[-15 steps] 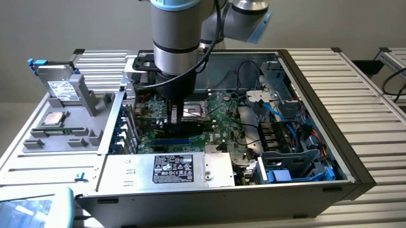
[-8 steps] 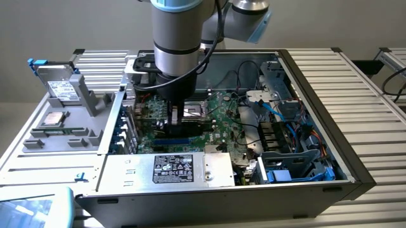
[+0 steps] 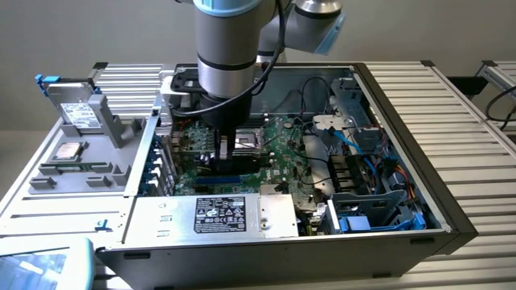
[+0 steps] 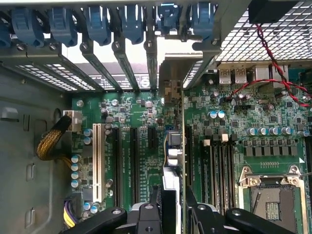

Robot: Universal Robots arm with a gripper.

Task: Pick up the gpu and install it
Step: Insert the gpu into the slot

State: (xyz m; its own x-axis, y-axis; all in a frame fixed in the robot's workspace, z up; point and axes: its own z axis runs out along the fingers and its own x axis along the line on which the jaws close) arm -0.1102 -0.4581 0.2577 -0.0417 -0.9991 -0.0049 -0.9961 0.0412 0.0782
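- gpu (image 4: 173,156): thin card seen edge-on in the wrist view, with a green board edge on one side and silver and blue parts on the other. Its silver bracket end points at the rear slot openings.
- In the exterior view it is a black block (image 3: 239,164) under the gripper (image 3: 234,154).
- It stands upright inside the open computer case (image 3: 423,154), over the motherboard (image 4: 146,112) slots. Seated or not, hard to say.
- Fingers (image 4: 146,220): two, partly closed, clamped on the card's two faces.
- Counts: one gpu, one white slot (image 4: 97,161), roughly seven blue latches (image 4: 97,24).
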